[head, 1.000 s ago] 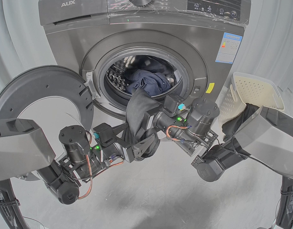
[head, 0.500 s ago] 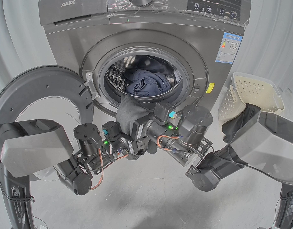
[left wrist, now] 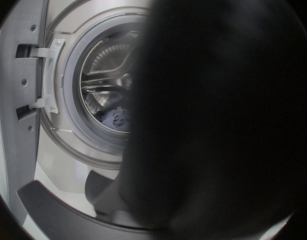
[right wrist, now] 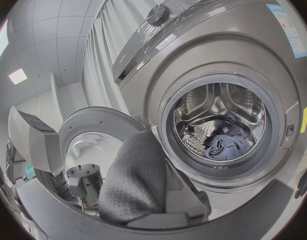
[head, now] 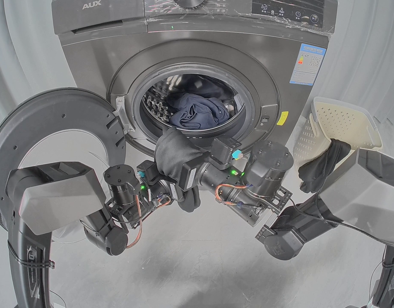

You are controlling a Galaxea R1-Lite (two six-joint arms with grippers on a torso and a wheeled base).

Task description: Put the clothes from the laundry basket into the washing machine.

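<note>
Black garment (head: 171,146) has dropped from the washing machine (head: 98,60) rim onto my right hand (head: 176,167) and left hand (head: 183,195); cloth hides both grips, cannot tell; it still needs lifting in

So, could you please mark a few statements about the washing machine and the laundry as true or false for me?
1. The washing machine has its door swung open, showing the drum. True.
2. The drum is empty. False: a navy garment lies inside it.
3. The dark grey garment is wholly inside the drum. False: it hangs outside, just below the opening.
4. A dark cloth hangs over the rim of the laundry basket. True.
5. The laundry basket stands on the robot's left of the machine. False: it stands on the robot's right.
</note>
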